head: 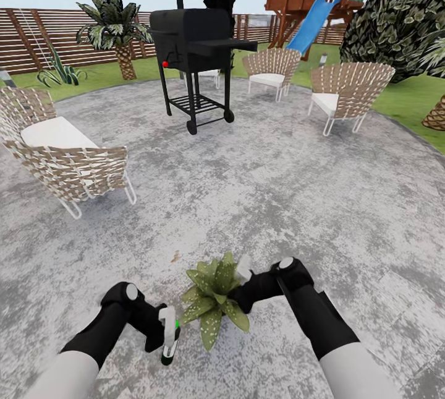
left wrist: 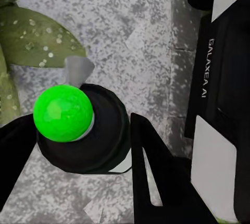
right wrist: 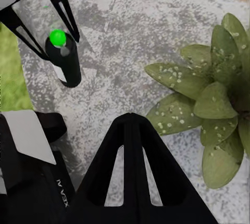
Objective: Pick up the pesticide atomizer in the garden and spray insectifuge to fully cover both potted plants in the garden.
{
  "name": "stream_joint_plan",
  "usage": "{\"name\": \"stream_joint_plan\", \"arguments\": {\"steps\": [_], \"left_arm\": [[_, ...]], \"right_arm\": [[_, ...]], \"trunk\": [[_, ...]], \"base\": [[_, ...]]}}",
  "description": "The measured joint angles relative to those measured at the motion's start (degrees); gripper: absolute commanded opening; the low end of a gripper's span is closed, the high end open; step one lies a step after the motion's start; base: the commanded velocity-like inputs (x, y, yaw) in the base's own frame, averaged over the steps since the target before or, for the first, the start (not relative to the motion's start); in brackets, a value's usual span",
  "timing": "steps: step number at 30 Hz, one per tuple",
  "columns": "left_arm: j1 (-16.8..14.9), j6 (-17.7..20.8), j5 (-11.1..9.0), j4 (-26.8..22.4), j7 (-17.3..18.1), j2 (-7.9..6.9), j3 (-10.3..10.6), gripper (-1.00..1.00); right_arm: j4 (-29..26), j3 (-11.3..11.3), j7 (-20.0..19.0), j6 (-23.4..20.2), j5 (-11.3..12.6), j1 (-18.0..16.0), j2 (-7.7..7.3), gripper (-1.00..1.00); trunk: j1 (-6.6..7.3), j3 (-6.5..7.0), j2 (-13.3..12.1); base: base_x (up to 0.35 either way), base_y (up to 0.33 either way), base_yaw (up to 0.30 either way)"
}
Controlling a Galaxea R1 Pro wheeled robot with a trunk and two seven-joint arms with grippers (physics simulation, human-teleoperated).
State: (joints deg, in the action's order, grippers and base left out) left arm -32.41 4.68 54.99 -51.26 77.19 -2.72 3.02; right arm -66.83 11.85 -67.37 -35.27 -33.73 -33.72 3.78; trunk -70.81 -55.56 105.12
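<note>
Left gripper [head: 165,332] clamped on pesticide atomizer [head: 169,338], held low over grey patio [head: 278,188], spot on bottle showing green [left wrist: 63,112]. Nozzle aimed twd potted plant [head: 214,300] just beside it, leaves speckled w/ pale droplets [right wrist: 208,99]. Right gripper [head: 243,270] hovered over same plant; open or shut – couldn't tell. Grill [head: 193,59] & wicker chairs [head: 62,158] farther back.

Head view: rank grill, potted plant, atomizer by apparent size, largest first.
1. Black grill, though farthest away.
2. Potted plant.
3. Pesticide atomizer in the left gripper, smallest.
Plant and atomizer sit closest to the camera, so true sizes may differ.
</note>
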Motion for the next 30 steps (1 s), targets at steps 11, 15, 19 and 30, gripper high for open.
{"name": "stream_joint_plan", "arguments": {"steps": [11,15,19,30], "left_arm": [[0.0,0.1,0.17,-5.0,4.08,6.26,2.47,-1.0],[0.0,0.23,0.18,-6.3,4.09,7.72,2.5,-1.0],[0.0,0.76,0.18,-7.32,4.08,8.19,2.5,-1.0],[-0.56,2.36,0.18,-8.52,4.08,8.31,2.5,-1.0]], "right_arm": [[-0.15,2.14,-0.04,0.0,0.06,0.0,0.79,-1.0],[-0.15,2.21,-0.02,0.0,0.07,0.0,0.82,-1.0],[-0.15,2.23,-0.04,0.0,0.13,0.0,0.85,-1.0],[-0.15,5.63,0.04,0.0,1.73,0.0,0.86,-1.0]], "trunk": [[0.0,0.0,0.0],[0.0,0.0,0.0],[0.0,0.0,0.0],[0.0,0.0,0.0]], "base": [[0.0,0.0,0.0],[0.0,0.0,0.0],[0.0,0.0,0.0],[0.0,0.0,0.0]]}}
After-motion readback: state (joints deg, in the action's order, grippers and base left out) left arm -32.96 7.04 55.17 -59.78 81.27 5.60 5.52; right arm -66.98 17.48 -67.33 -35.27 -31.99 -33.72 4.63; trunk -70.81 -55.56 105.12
